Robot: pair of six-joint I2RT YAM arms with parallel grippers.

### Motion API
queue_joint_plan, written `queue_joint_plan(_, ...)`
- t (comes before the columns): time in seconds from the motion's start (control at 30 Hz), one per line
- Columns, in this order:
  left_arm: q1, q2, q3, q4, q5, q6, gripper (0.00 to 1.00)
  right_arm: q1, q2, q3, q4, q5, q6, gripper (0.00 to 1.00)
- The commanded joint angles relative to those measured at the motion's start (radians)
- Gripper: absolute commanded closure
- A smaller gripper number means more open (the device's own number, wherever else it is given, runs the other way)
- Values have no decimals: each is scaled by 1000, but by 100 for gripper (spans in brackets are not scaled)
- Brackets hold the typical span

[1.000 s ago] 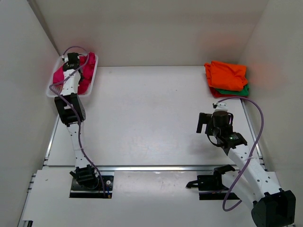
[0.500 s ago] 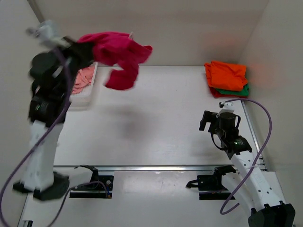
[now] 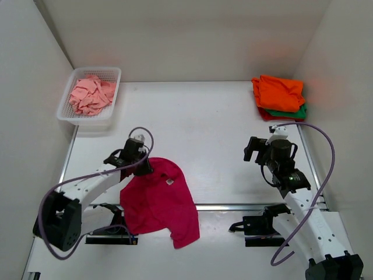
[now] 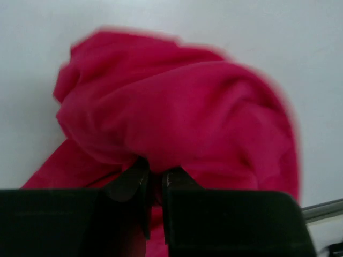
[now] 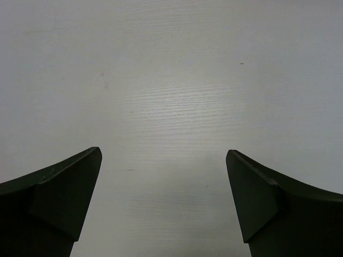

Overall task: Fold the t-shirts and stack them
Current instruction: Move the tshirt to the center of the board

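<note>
Left gripper [image 3: 142,165] is sitting low over the near-left part of the bench [image 3: 204,125], its jaws nearly pressed together and pinching a fold of the magenta shirt [image 3: 158,201]. The left wrist view is showing the same thing: left gripper [image 4: 155,179] biting a ridge of the magenta shirt [image 4: 177,107], cloth bunching up ahead of the jaws. Likely reason for the hold: it is bringing the shirt onto open bench so it can be spread and folded.

Right gripper [image 3: 253,150] is hovering apart at the right, jaws spread wide and holding nothing. The right wrist view is showing the right gripper [image 5: 163,152] over bare bench only. It is probably waiting to take the other edge.

The shirt is lying crumpled, not flat. Its long axis is running diagonally from the pinched end at upper left down to a narrow tip at lower right, which is pointing toward the near edge and lying over the front rail. A small white tag is showing near the pinched end, so the neck is probably there; cannot tell for sure.

Orange shirt [image 3: 278,92] is sitting folded on the green shirt [image 3: 301,111] and red shirt [image 3: 265,115] at far right, serving as the finished stack. Salmon shirt [image 3: 88,96] is lying in the basket [image 3: 96,69], far left, not yet folded.
</note>
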Motion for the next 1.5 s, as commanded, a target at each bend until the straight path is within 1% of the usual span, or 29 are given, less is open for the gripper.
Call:
queue_joint_plan(0.0,-19,17,-49,98,-5,-11,100,24,47,9,51,-93,-25,1)
queue_joint_plan(0.07,-15,60,-78,124,-23,0,100,56,115,34,37,-213,-38,1)
queue_joint_plan(0.1,-4,65,-79,126,-22,0,100,79,135,42,33,-232,-43,1)
queue_joint_plan(0.2,25,79,-79,140,-46,10,100,212,198,48,27,-190,0,1)
queue_joint_plan(0.23,39,86,-58,140,-60,18,100,284,205,42,40,-159,18,1)
queue_joint_plan(0.3,53,114,-14,120,-75,36,100,378,240,25,85,-128,79,1)
queue_joint_plan(0.33,79,169,79,91,-107,73,100,471,294,25,131,-165,113,1)
queue_joint_plan(0.4,105,258,164,46,-120,96,100,541,377,43,152,-180,145,1)
queue_joint_plan(0.43,122,301,219,20,-132,102,100,608,391,40,166,-133,158,1)
queue_joint_plan(0.53,140,379,307,5,-149,113,100,725,411,34,211,-119,190,1)
queue_joint_plan(0.57,137,405,336,-3,-164,113,100,753,432,43,220,-134,202,15)
queue_joint_plan(0.6,146,421,345,-7,-158,112,100,782,438,49,217,-133,205,47)
queue_joint_plan(0.63,140,454,365,-1,-164,109,100,831,466,57,212,-121,208,58)
queue_joint_plan(0.67,148,468,376,-3,-160,99,100,886,481,71,214,-116,205,66)
queue_joint_plan(0.73,159,525,420,-3,-163,93,100,953,543,88,206,-102,199,62)
queue_joint_plan(0.77,156,537,428,-4,-166,89,100,990,558,97,209,-105,198,55)
queue_joint_plan(0.83,157,589,473,-15,-182,80,100,1026,604,108,220,-82,189,48)
queue_joint_plan(1.0,189,683,615,-56,-212,79,100,1084,658,122,237,-56,153,42)
queue_joint_plan(1.03,191,715,670,-69,-227,79,100,1081,669,129,243,-82,143,40)
queue_joint_plan(1.13,197,812,848,-183,-267,115,100,1087,730,140,257,-94,133,33)
queue_joint_plan(1.17,189,838,914,-194,-272,124,100,1086,766,157,248,-93,118,35)
queue_joint_plan(1.2,189,849,937,-208,-284,132,100,1084,777,177,245,-120,112,48)
queue_joint_plan(1.23,194,867,983,-216,-275,136,100,1074,808,192,232,-107,106,79)
queue_joint_plan(1.27,197,881,1025,-224,-270,141,100,1069,823,218,209,-69,109,93)
queue_joint_plan(1.3,197,887,1048,-231,-265,142,100,1051,819,244,189,-52,103,100)
queue_joint_plan(1.33,199,899,1088,-243,-258,144,100,1043,817,255,198,-45,103,100)
queue_joint_plan(1.4,199,927,1155,-268,-246,156,100,965,775,264,214,-36,97,100)
queue_joint_plan(1.43,203,953,1195,-292,-245,161,100,951,738,246,226,-45,95,100)
queue_joint_plan(1.47,203,979,1236,-306,-241,164,100,888,709,250,237,-54,93,100)
